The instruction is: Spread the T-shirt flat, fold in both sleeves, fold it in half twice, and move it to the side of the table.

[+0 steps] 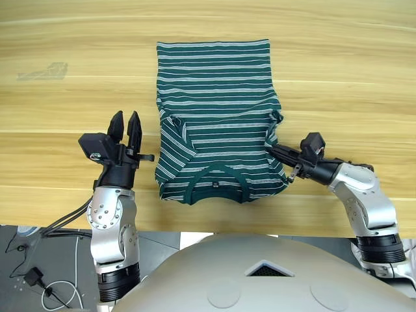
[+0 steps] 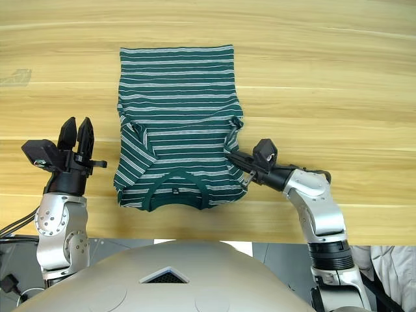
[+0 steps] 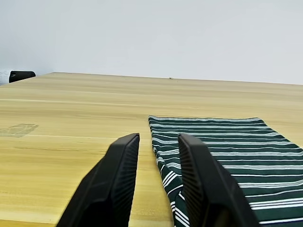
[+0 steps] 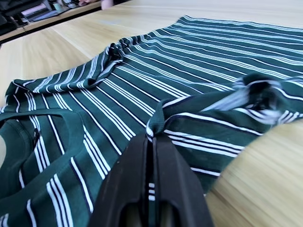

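Now the right tool (image 1: 273, 151), clamped on the T-shirt (image 1: 214, 84) sleeve fold, should lay it flat inward; left tool (image 1: 125, 120) part-open, empty.

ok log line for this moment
T-shirt flat on table, left sleeve folded in, right sleeve still being folded | right gripper shut on T-shirt's edge | left gripper open, beside T-shirt, not touching

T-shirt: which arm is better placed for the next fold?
Right, probably. The right gripper is shut on the T-shirt at its folded edge near the collar. The left gripper stands open beside it, off the cloth.
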You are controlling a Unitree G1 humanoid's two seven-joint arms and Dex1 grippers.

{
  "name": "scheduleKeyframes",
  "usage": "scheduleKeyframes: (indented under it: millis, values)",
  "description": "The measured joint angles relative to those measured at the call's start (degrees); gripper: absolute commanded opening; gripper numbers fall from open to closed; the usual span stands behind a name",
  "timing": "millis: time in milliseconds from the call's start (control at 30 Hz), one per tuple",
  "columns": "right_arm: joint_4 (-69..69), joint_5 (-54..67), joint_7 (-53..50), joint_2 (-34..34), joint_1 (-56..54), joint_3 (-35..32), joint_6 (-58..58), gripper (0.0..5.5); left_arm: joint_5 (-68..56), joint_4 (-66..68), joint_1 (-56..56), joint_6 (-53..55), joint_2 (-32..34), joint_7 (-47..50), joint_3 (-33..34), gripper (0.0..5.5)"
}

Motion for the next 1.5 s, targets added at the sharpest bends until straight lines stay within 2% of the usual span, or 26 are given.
scheduleKeyframes:
  millis: [333,500,667,767,867,933,1000,1100,1167,1333,1500]
  values:
    - [2.77,-5.5,-1.47,1.53,-1.6,4.26,-3.06,0.02,0.3,0.03,-0.03,0.04,0.12,-0.12,-0.77,1.54]
    - [3.74,-5.82,-1.65,1.62,-1.65,4.36,-4.68,0.96,0.83,0.03,-0.05,0.07,0.18,-0.15,-1.12,1.54]
    - [1.19,0.83,2.02,1.59,-1.14,3.58,-2.21,1.74,1.75,0.23,-0.17,0.07,0.31,-0.31,-1.22,1.54]
    - [-0.56,3.94,5.32,1.08,0.46,3.66,-1.3,2.44,1.81,1.18,-0.28,0.05,0.5,-1.36,-1.25,1.54]
    - [-1.08,4.49,6.68,0.4,1.16,3.53,-1.34,2.91,4.43,1.45,-1.7,-0.02,3.26,-3.24,-2.3,1.54]
    - [-0.48,4.46,5.72,1.06,0.36,1.21,-3.19,3.34,6.19,1.43,-3.42,-0.18,6.62,-4.65,-1.73,1.54]
    - [1.73,3.71,2.29,2.1,-3.48,-3.76,-8.73,3.66,10.24,1.9,-4.63,-2.62,10.9,-5.3,0.65,1.54]
    - [6.09,-1.91,-4.73,1.9,-10.81,-11.11,-21.1,4.24,23.92,5.92,-5.11,-11.25,21.11,-3.98,4.82,1.54]
    - [9.95,-8.78,-6.74,-0.53,-12.2,-12.12,-32.86,4.58,31.8,9.54,-4.59,-18.06,26.94,-2.42,5.87,1.54]
    - [20.27,-25.55,-11.47,-7.75,-13.37,-11.97,-58.16,5.38,42.59,16.33,-2.77,-31.29,36.54,0.11,6.49,1.54]
    - [31.74,-46.8,-15.59,-15.79,-15.32,-10.5,-83.3,5.38,51.51,20.92,0.81,-45.29,43.97,1.14,5.41,1.54]
